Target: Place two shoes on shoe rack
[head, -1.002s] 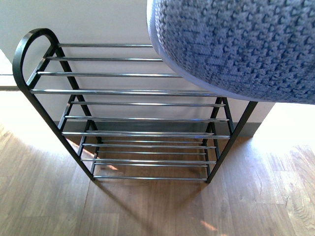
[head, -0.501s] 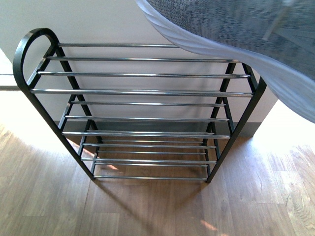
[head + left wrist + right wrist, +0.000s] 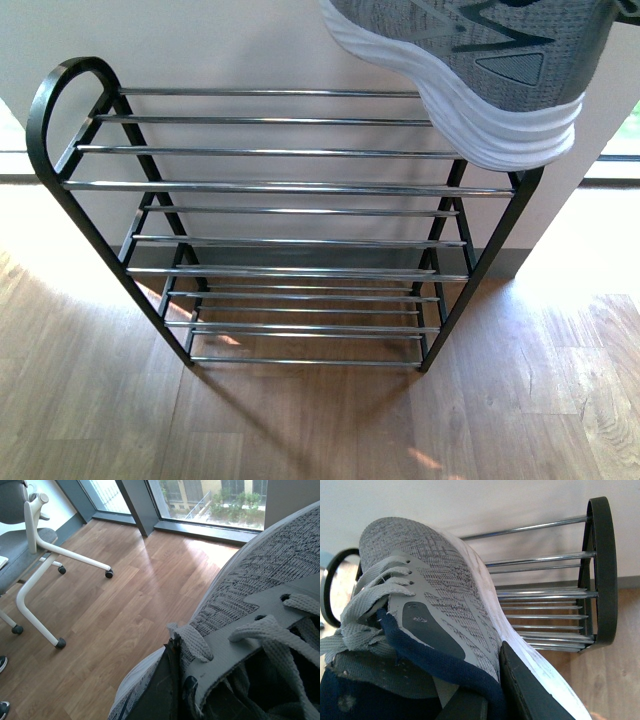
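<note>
The sneaker (image 3: 480, 60) has receded to the upper right of the front view, above the shoe rack's (image 3: 290, 187) right end, clenched in the right gripper (image 3: 492, 692); the left gripper (image 3: 187, 695) grasps a second sneaker (image 3: 260, 580); neither is placed yet.

Your sneaker (image 3: 480, 60) now sits farther from the front camera. A second ago it filled the upper right as blurred knit. Now its side and white sole show, covering the top of the rack's (image 3: 280, 187) right end.
</note>
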Action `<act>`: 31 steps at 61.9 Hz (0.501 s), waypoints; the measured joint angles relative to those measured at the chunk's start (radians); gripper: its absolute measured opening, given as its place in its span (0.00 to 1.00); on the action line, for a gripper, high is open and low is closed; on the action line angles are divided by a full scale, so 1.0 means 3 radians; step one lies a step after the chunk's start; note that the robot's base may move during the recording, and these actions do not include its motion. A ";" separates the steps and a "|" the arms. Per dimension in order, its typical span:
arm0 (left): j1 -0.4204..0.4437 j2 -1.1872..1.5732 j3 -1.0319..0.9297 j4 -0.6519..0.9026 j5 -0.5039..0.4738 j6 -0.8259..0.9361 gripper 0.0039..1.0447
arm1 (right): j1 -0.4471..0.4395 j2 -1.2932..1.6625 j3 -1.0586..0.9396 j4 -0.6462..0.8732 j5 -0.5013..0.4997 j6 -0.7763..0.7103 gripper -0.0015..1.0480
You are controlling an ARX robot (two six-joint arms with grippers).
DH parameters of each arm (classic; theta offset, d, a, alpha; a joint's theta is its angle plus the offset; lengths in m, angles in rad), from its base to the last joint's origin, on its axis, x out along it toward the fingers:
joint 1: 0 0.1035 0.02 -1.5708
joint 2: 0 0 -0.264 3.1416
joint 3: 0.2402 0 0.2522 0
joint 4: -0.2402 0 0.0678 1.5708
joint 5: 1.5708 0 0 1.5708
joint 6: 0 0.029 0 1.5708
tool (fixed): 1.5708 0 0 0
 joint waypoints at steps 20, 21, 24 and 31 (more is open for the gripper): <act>0.0000 0.0000 0.0000 0.0000 0.0000 0.0000 0.01 | 0.0084 0.0407 0.0304 -0.0205 0.0270 0.0893 0.04; 0.0000 0.0000 0.0000 0.0000 0.0000 0.0000 0.01 | 0.0090 0.0416 0.0308 -0.0206 0.0278 0.0919 0.04; 0.0000 0.0000 0.0000 0.0000 0.0000 0.0000 0.01 | 0.0120 0.0459 0.0331 -0.0212 0.0352 0.0975 0.04; 0.0000 0.0000 0.0000 0.0000 0.0000 0.0000 0.01 | 0.0141 0.0566 0.0387 -0.0210 0.0448 0.1118 0.04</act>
